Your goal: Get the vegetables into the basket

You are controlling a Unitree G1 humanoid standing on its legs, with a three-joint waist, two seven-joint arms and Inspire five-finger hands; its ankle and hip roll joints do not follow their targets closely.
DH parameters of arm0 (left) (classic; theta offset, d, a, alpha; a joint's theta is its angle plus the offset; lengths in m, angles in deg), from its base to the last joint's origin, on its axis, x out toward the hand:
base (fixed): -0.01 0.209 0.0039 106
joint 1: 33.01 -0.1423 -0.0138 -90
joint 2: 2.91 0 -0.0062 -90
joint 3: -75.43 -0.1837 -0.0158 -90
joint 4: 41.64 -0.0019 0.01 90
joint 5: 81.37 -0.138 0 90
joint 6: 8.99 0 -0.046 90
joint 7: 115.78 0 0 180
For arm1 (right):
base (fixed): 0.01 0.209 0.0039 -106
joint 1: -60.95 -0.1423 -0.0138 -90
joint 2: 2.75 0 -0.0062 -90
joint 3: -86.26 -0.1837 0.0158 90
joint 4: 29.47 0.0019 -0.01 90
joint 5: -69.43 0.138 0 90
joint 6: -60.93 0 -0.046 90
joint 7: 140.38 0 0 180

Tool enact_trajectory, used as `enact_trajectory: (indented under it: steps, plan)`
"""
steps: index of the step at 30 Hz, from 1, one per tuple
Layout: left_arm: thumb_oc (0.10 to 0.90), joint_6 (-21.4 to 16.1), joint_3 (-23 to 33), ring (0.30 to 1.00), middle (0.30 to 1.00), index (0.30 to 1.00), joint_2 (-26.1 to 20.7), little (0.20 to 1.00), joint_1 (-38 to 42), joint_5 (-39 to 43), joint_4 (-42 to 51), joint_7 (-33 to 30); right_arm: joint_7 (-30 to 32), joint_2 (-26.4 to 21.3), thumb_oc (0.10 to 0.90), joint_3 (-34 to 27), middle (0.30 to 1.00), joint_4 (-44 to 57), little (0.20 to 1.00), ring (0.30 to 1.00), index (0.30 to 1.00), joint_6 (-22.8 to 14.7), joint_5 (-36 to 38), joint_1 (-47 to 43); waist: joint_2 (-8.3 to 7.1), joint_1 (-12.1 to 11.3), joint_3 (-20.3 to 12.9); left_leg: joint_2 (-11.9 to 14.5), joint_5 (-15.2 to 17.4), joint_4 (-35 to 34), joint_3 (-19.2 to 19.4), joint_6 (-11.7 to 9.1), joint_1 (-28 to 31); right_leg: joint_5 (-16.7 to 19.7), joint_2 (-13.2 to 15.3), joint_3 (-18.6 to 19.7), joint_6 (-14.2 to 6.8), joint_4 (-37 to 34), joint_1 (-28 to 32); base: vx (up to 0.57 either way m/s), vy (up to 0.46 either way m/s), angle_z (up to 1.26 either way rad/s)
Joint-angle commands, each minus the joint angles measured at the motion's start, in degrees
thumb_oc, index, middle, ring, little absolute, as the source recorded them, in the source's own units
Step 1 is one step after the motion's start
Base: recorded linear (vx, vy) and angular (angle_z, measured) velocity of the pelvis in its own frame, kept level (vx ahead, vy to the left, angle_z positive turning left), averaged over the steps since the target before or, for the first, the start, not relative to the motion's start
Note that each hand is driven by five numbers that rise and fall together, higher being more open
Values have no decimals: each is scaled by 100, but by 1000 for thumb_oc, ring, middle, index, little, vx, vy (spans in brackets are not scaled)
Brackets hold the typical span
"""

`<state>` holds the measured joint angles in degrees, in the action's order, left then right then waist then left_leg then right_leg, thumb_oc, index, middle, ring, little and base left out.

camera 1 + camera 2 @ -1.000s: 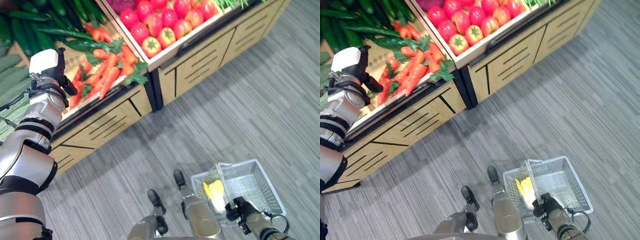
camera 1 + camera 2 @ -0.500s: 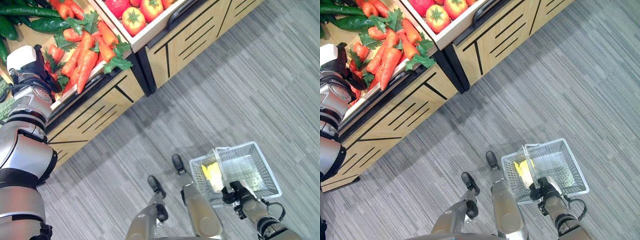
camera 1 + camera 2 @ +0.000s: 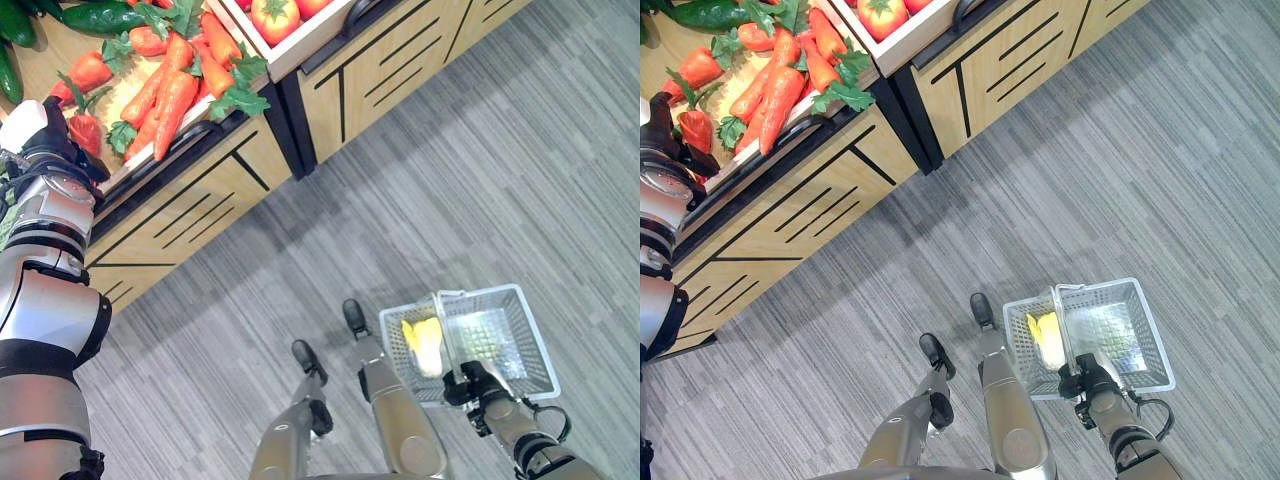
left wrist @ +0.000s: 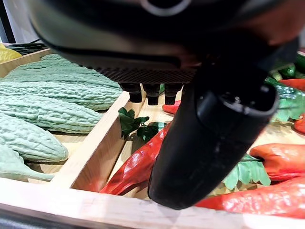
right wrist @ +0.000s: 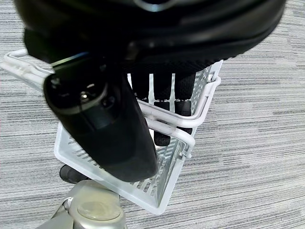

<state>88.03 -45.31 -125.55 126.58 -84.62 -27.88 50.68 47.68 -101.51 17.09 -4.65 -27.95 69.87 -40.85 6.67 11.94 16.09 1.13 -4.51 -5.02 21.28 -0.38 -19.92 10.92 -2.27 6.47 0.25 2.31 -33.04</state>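
The right hand [image 3: 468, 384] hangs low at the robot's side with its fingers [image 5: 162, 102] curled round the basket's handle [image 5: 167, 121], so the basket [image 3: 1140, 350] is carried just above the grey floor [image 3: 480, 180], mouth up, ready to take what is dropped in. 1 pale yellow vegetable [image 3: 424, 342] already lies inside, at the end nearest the robot.

The left hand [image 3: 40, 140] is raised to the wooden stand [image 3: 200, 200] and sits at the front lip of the carrot bin [image 4: 95, 202], well apart from the basket. Its wrist view looks along the thumb [image 4: 209, 138] over a red-orange carrot [image 4: 138, 164] lying just past the lip; the fingers [image 4: 153, 92] appear to hang loosely above it, and nothing is pinched or held. Judged from this, the hand is placed to pick a carrot and has not yet closed.

More carrots [image 3: 170, 95] with green tops lie heaped further along the same bin. A wooden divider [image 4: 97, 143] separates them from a bin of pale green bitter gourds [image 4: 47, 95]. Dark cucumbers [image 3: 15, 40] lie at the back of the stand, and tomatoes [image 3: 275, 15] fill a white crate on the next unit.

The bin's raised lip stands between the hand and the carrot, so a grasp probably has to come from above. The leafy tops tangled among the carrots could snag or drag a neighbour along.
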Motion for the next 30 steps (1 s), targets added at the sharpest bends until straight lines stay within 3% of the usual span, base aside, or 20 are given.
enact_trajectory:
  steps: [1,2,23,30]
  plan:
    - [571,56,102,539,539,539,-107,539,68,279,-190,-8,-135,214,400,238,300,-242,300,300,300,114,107,485,-294,-74,-213,-23,162,2,-220,-119,-170,-153,253,-85,-599,-731,492,0,0,0]
    - [400,53,104,300,300,300,-109,300,71,289,-182,-2,-138,222,400,237,300,-234,300,300,300,116,116,488,-295,-72,-209,-24,161,2,-223,-119,-175,-150,254,-86,-600,-731,488,0,0,0]
    - [400,-22,100,300,300,300,-40,300,-22,274,17,-104,-167,236,400,232,300,-159,300,300,300,69,175,540,-357,-67,-225,-1,100,2,-226,-139,-308,-124,237,-82,-574,-731,339,-1,-1,0]
    - [400,-153,36,300,300,300,-130,300,84,382,402,-358,-183,229,400,246,300,-171,300,300,300,49,136,610,-347,-144,-294,14,124,2,-262,-158,-127,-185,238,-158,-571,-731,543,0,0,0]
